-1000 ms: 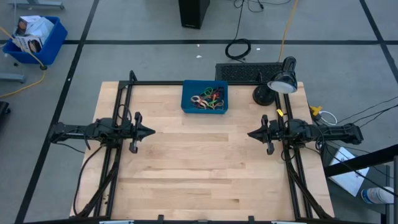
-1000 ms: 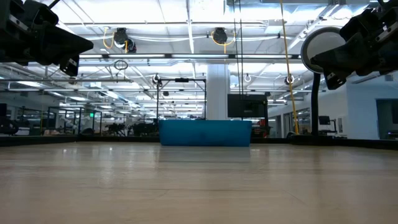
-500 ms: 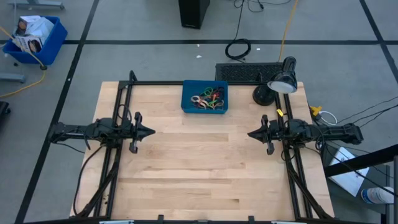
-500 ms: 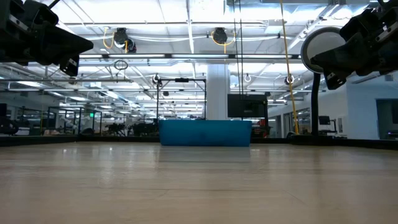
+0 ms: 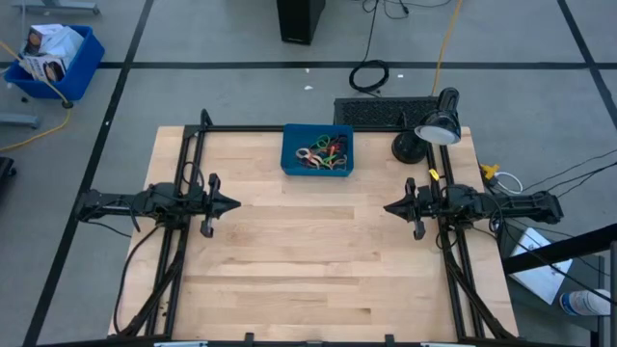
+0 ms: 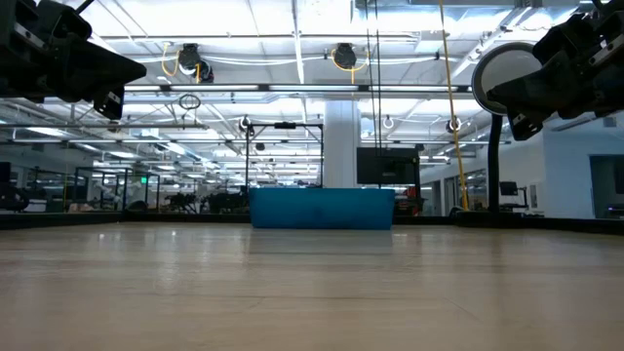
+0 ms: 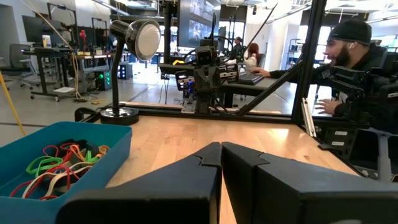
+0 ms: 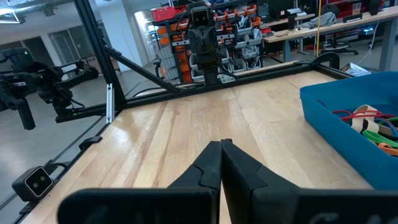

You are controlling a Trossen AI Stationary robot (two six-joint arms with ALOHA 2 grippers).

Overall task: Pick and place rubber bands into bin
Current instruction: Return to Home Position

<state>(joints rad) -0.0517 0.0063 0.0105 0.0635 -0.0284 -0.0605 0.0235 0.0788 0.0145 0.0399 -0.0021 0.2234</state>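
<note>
The left hand is parked left over the tabletop, clenched, empty. The rubber bands are gathered in the bin, far centre. The right hand is parked opposite, clenched too. Nothing has been moved lately; the task is judged complete.

This is a large open robotics lab or workshop hall. In the high view, a wooden tabletop sits in a black frame on a grey floor marked with black tape lines. The low view looks into a wide hall with an exposed ceiling, cable reels hanging at upper centre and a white column. At the right edge of the left wrist view, a person sits at a workstation. Orange equipment racks and long desks fill the top of the right wrist view.
</note>
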